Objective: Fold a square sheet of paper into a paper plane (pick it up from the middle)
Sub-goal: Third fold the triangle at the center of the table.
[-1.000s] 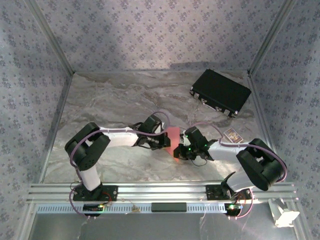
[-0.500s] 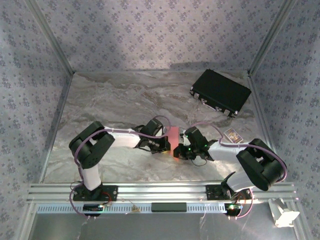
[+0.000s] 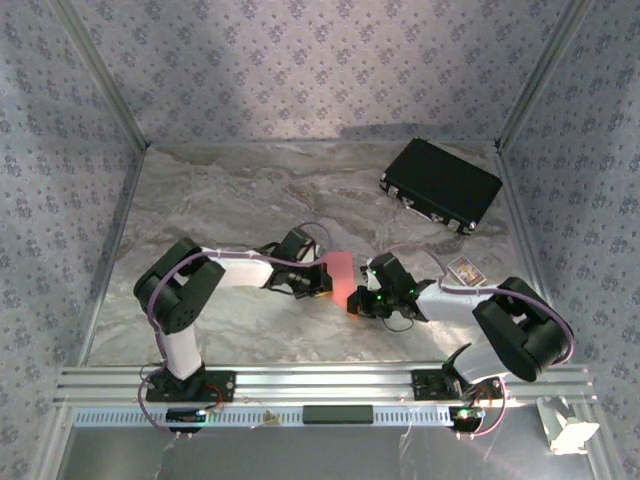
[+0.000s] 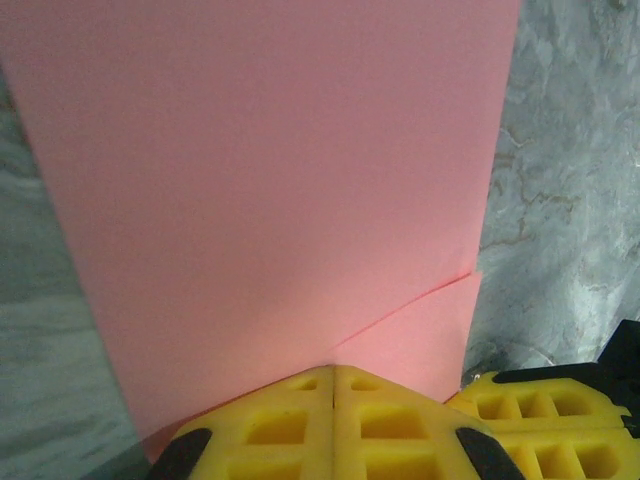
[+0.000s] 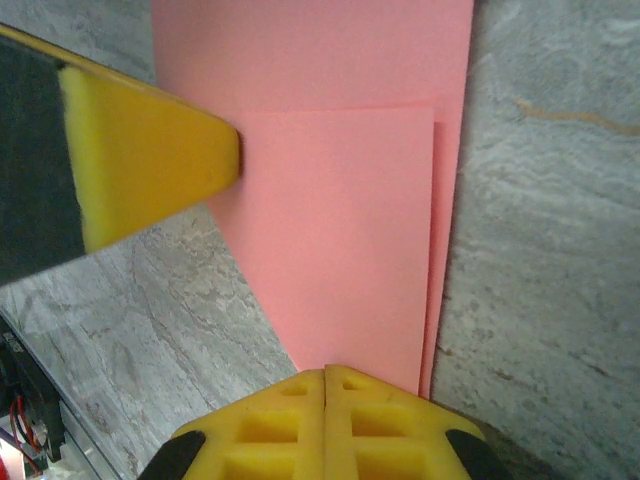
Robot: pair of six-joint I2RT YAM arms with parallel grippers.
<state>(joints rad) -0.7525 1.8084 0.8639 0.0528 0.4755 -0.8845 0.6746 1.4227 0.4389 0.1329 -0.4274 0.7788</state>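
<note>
Square sheet of paper, one pink folded piece, is pinched by left jaws and right jaws.

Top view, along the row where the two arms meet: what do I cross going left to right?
left gripper, jaws shut on the paper → pink sheet of paper → right gripper, jaws shut on it too. The black case lies farther back, so it is left out.
</note>
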